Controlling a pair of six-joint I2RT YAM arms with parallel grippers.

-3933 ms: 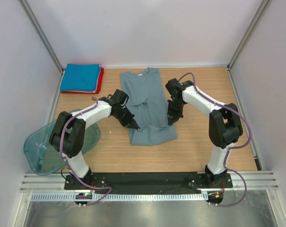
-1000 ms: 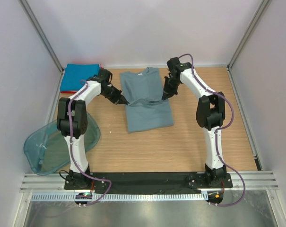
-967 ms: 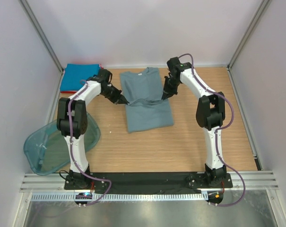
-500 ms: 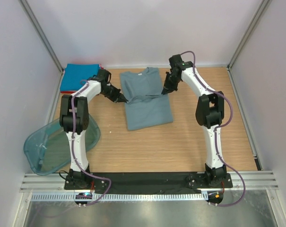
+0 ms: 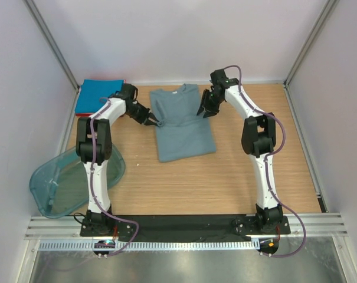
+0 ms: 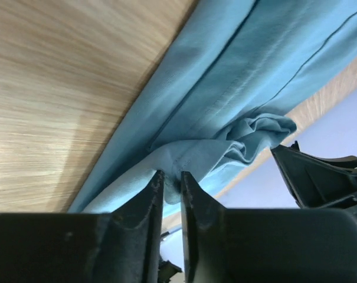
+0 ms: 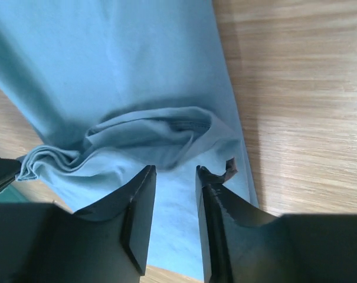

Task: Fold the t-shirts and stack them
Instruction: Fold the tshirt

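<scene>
The grey-blue t-shirt (image 5: pixel 183 127) lies on the wooden table, folded back on itself, with a bunched hem across its middle. My left gripper (image 5: pixel 154 122) is at the shirt's left edge. In the left wrist view its jaws (image 6: pixel 171 177) stand slightly open, and a fold of the t-shirt (image 6: pixel 237 88) still pokes between the tips. My right gripper (image 5: pixel 200 112) is at the shirt's right edge. It is open (image 7: pixel 175 170) over the t-shirt (image 7: pixel 137 71), with the rumpled hem just beyond its tips. A bright blue folded t-shirt (image 5: pixel 98 97) lies at the back left on a red one (image 5: pixel 124 83).
A translucent teal tub (image 5: pixel 60 183) lies on its side at the left front, beside the left arm's base. White walls with metal posts close in the table on three sides. Bare wood stretches in front of the shirt.
Both grippers carried the shirt's hem further back toward the collar, shortening the fold. Both jaws, shut on cloth before, have parted. The right gripper has let go of the hem.
</scene>
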